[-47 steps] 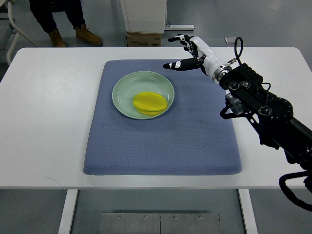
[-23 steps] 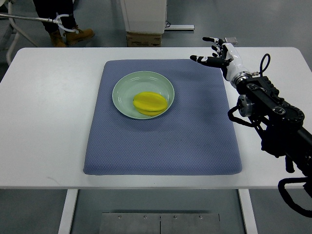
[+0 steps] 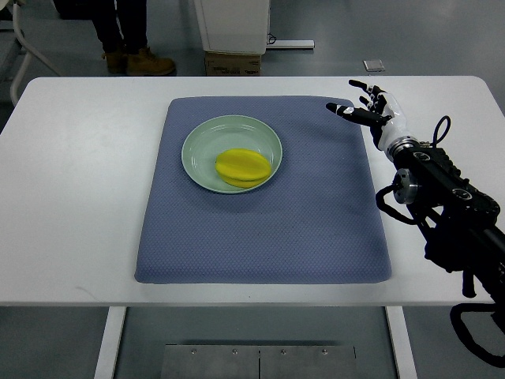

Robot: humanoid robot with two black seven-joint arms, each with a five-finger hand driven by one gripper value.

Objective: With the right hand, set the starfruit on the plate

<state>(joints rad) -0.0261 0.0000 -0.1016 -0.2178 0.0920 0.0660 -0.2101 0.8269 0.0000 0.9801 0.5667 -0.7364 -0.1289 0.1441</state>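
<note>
Lying in the pale green plate (image 3: 197, 134) left of the frame's centre, the yellow starfruit (image 3: 243, 166) sat on the dish's lower right part, well apart from the right hand (image 3: 371, 112). That hand hovered at the upper right, over the far right corner of the blue mat (image 3: 260, 237), its fingers (image 3: 344, 111) spread and empty, pointing left. Its black arm (image 3: 446, 205) ran down toward the lower right edge. A person's boots (image 3: 138, 61) stood beyond the white table (image 3: 79, 197), upper left.

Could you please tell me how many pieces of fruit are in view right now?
1: a yellow starfruit lies in the green plate on the blue mat. Nothing seems hidden.
</note>
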